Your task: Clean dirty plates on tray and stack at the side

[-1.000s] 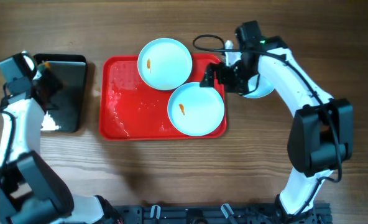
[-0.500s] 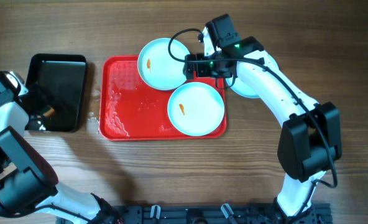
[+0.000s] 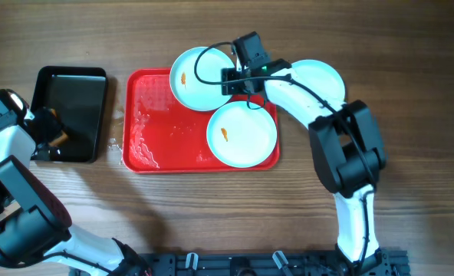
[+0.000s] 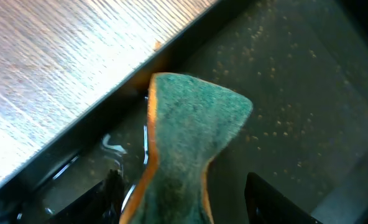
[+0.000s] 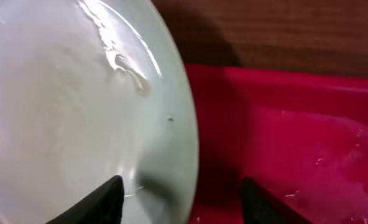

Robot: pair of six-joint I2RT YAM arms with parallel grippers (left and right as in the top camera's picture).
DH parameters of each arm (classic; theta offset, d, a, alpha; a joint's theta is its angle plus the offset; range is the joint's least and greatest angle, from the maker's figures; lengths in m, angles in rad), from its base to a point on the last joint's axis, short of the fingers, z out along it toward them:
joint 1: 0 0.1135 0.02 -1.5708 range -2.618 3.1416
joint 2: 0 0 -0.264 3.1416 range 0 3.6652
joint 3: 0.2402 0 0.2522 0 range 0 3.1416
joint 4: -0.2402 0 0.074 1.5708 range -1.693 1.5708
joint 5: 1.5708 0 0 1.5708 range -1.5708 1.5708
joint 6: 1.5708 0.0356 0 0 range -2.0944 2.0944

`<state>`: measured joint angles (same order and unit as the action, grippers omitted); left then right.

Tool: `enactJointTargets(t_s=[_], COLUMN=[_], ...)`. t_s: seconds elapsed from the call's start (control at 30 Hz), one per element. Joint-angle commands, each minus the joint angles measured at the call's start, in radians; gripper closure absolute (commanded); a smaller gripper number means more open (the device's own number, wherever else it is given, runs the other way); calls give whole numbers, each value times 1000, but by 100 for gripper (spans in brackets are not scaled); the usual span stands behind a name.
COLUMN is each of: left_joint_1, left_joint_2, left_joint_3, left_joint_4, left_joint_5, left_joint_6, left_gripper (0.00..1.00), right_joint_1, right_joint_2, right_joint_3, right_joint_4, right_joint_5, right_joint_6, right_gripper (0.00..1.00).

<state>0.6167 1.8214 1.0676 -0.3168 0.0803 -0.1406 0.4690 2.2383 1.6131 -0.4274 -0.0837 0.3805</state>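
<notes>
my left gripper (image 4: 184, 198) is closing on the sponge (image 4: 193, 124) over the black tray (image 3: 75, 96); my right gripper (image 5: 181, 199) gapes wide astride a plate (image 5: 78, 112) rim by the red tray (image 5: 308, 124).

- A green sponge (image 4: 190, 124) with an orange edge stands upright in the middle, pinched narrow at its waist.
- The tool (image 4: 181, 190) shows two dark fingers (image 4: 112, 190), one either side of the sponge's lower part; whether they grip it is hidden.
- Behind lies a black tray (image 4: 296, 93), its floor speckled and wet.
- Pale wooden bench (image 4: 47, 62) fills the upper left.
</notes>
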Motion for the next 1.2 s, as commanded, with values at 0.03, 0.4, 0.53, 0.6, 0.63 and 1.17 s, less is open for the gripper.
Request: enactJointTargets(t_s=[0.03,0.4,0.53,0.6,0.63,1.17], left_joint_1=[3,3,2,1,1,-70], left_joint_2=[12,12,11,3,-8,-192], left_joint_3=[11,11,12,12,12,12], left_joint_4=[6,6,-21,-18,-10,-138], left_joint_5=[40,42,45,98,158,82], left_joint_6=[5,6,6,6,6,6], left_gripper=[41,88,96,96,96,47], right_joint_1=[46,213,281,286,286,282], right_joint_2=[43,41,42,42,42,39], right_joint_3=[15,25,25,25,25,25], right_joint_4=[31,3,-71,-92,-113,-218], right_joint_5=[-6,-147,-153,-140,-119,165], right_joint_6=[14,61,264,392,459,398], right_gripper=[67,96,96,96,96,94])
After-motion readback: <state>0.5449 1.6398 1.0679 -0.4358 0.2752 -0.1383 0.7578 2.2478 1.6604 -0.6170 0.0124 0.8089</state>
